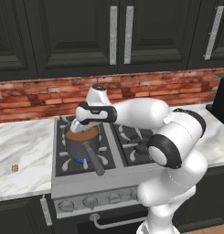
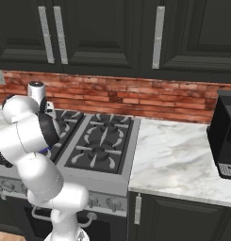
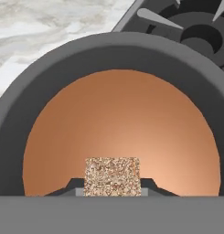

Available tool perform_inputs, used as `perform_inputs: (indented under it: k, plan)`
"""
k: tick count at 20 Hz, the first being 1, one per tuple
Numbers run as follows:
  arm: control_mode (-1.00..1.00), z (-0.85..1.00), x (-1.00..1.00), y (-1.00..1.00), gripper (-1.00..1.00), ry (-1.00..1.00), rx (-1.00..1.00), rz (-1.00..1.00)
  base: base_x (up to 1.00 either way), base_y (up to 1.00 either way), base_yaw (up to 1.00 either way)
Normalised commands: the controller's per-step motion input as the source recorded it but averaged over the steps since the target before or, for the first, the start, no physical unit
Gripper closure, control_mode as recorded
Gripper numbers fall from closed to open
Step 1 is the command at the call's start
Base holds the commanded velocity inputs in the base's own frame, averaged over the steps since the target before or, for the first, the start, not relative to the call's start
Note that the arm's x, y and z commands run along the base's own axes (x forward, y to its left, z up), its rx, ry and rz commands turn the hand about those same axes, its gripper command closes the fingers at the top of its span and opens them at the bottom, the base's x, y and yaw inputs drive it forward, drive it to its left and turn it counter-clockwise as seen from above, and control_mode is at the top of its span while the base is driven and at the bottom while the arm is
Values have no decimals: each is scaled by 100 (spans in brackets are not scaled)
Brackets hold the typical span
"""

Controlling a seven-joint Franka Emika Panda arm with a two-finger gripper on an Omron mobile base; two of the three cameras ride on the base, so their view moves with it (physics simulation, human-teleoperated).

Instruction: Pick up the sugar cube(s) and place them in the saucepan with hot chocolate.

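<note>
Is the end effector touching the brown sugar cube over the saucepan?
Touching. The hand view shows the end effector shut on the sugar cube, its dark fingertips pressed against both sides, above the saucepan.

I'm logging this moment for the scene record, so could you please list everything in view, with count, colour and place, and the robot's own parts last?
saucepan: one, dark grey, orange-brown liquid inside, on the stove's front left burner, handle pointing to the front.
sugar cube in the gripper: one, brown speckled, held over the liquid.
sugar cube on the counter: one, brownish, left of the stove.
stove: one, grey with dark grates, knobs along its front.
counter: white marble, on both sides of the stove.
brick backsplash: red-brown, behind the counter.
cabinets: dark, above the backsplash, silver handles.
black appliance: one, on the counter at far right.
arm: white, dark joints.
gripper: shut on the cube, above the saucepan.
</note>
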Motion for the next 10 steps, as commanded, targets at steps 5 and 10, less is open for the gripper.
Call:
perform_inputs:
  k: [5,10]
  plan:
    - [-100,-1,0,0,-100,0,1,0,0,0,0]
    - [-100,0,0,0,-100,0,0,0,0,0,0]
